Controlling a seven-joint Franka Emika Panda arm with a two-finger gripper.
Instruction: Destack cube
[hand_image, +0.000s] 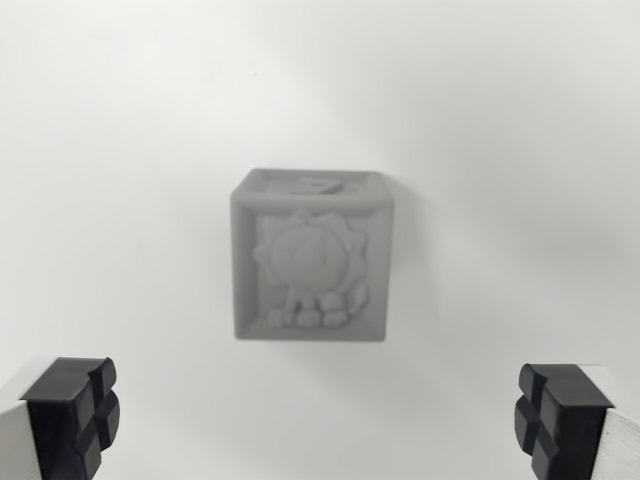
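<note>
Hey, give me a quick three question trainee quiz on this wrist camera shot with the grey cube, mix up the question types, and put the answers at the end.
1. True or false: the gripper is shut on the cube.
2. The relief on the cube's facing side looks like: A) a lion, B) a car, C) a plain blank.
3. Fill in: the black fingertips sit in the lower ___ of the wrist view.

Key: 1 false, the fingers stand wide apart and clear of the cube; 2 A; 3 corners.

One grey cube (312, 258) — two black fingertips (72, 412).
</note>
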